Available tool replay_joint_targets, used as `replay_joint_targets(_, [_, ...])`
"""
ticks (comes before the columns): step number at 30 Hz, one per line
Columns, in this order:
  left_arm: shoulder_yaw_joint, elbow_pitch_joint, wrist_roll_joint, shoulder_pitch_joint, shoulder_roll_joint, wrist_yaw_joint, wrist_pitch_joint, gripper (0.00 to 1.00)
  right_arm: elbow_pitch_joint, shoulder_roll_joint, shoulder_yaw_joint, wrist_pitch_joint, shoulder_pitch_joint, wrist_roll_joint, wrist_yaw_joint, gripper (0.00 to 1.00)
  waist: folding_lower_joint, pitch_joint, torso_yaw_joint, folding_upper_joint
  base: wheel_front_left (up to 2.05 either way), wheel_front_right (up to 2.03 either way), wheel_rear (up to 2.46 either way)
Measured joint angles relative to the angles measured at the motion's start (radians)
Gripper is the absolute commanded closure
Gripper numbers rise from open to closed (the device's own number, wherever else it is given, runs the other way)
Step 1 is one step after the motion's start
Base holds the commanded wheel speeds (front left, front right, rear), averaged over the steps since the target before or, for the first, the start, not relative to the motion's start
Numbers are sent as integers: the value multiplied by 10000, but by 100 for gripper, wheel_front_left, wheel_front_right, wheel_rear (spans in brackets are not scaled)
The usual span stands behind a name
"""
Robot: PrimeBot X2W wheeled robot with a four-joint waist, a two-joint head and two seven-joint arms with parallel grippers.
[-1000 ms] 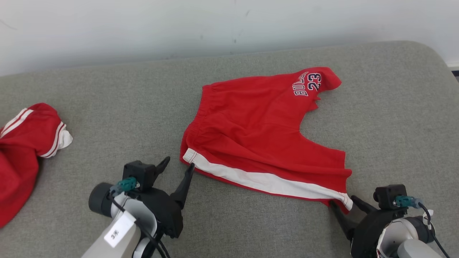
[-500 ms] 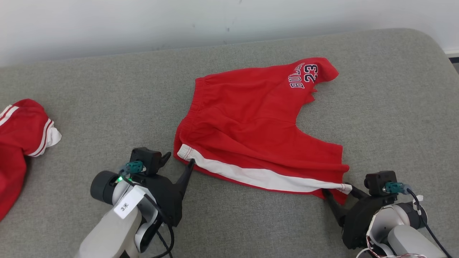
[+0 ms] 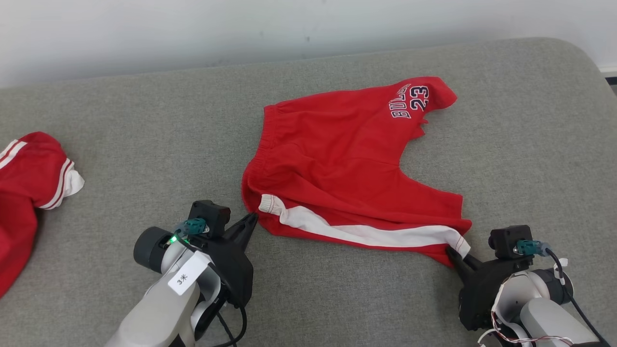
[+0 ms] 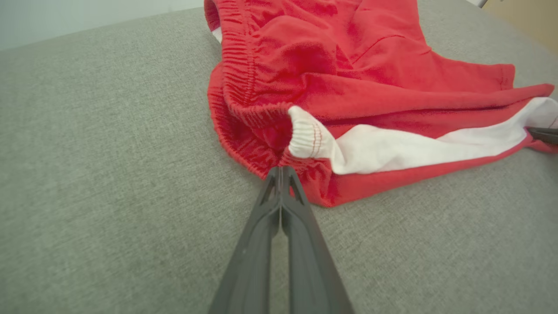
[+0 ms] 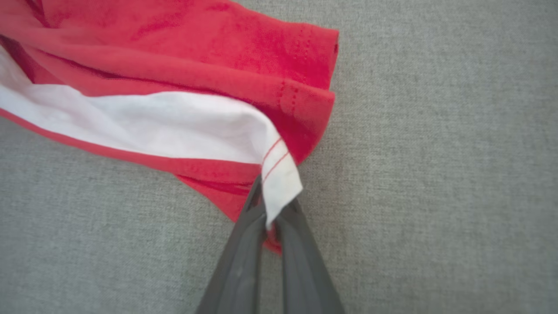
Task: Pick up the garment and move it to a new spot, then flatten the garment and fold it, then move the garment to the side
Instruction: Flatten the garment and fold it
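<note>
The red shorts (image 3: 337,164) are lying in the middle of the grey padding (image 3: 144,135). The left pincer (image 3: 251,220) is pinching their waistband corner. The right pincer (image 3: 453,251) is pinching the white-striped hem corner. Another garment (image 3: 24,193) is lying far left.

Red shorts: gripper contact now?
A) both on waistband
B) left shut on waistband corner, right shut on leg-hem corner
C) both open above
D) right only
B: the left gripper is closed on the waistband end of the red shorts, the right gripper on the white-striped hem corner.
</note>
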Motion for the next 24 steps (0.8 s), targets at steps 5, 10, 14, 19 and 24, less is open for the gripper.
replay_joint_targets(5, [-44,201,17,-34,-29,-8,-226,100,190,-36,-52,-163,3,0,13,100,0,-71,142,0,0,0,0])
replay_joint_targets(10, [-153,426,88,-48,-119,-13,-464,100,309,-40,-48,-276,3,-2,23,100,0,-214,304,0,0,0,0])
replay_joint_targets(14, [-163,483,94,-48,-173,-86,-711,100,483,-38,-38,-407,3,-50,92,100,0,-373,412,0,0,0,0])
replay_joint_targets(19, [-109,685,94,-45,-113,-86,-932,100,570,-23,-2,-537,3,-109,117,100,0,-610,517,0,0,0,0])
replay_joint_targets(24, [-21,769,92,-14,-104,-13,-1172,100,600,-36,13,-803,9,-173,217,100,0,-828,650,0,0,0,0])
